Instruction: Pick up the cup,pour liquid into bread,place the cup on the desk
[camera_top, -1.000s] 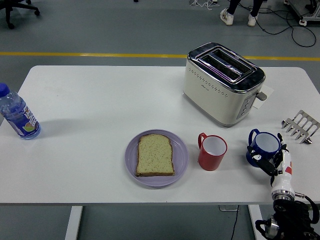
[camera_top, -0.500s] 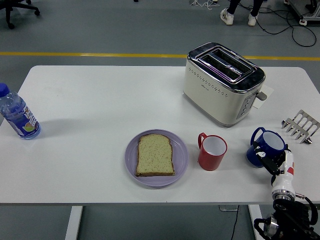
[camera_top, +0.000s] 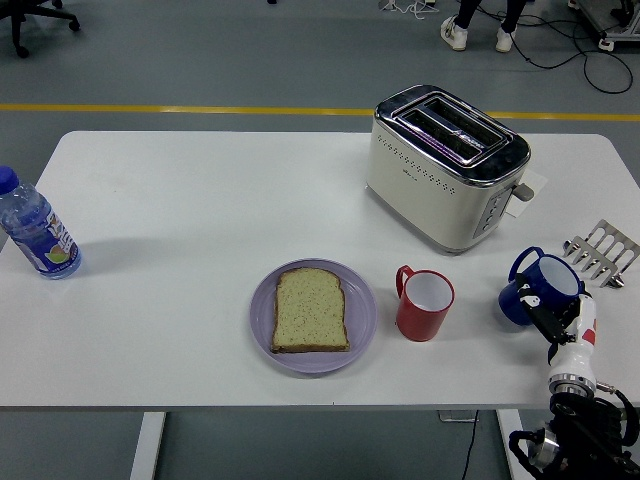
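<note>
Robot hand at the blue cup.
My right robot hand (camera_top: 562, 318) grips the tilted blue cup (camera_top: 537, 287) at the counter's (camera_top: 200, 220) right side, well right of the bread (camera_top: 311, 310) on its purple plate (camera_top: 362, 322).

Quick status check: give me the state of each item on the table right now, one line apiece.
blue cup: tilted, gripped by right hand
red cup: upright, looks empty, untouched
bread: lying flat on purple plate
toaster: upright, slots empty
bottle: capped, upright
toast rack: empty
</note>
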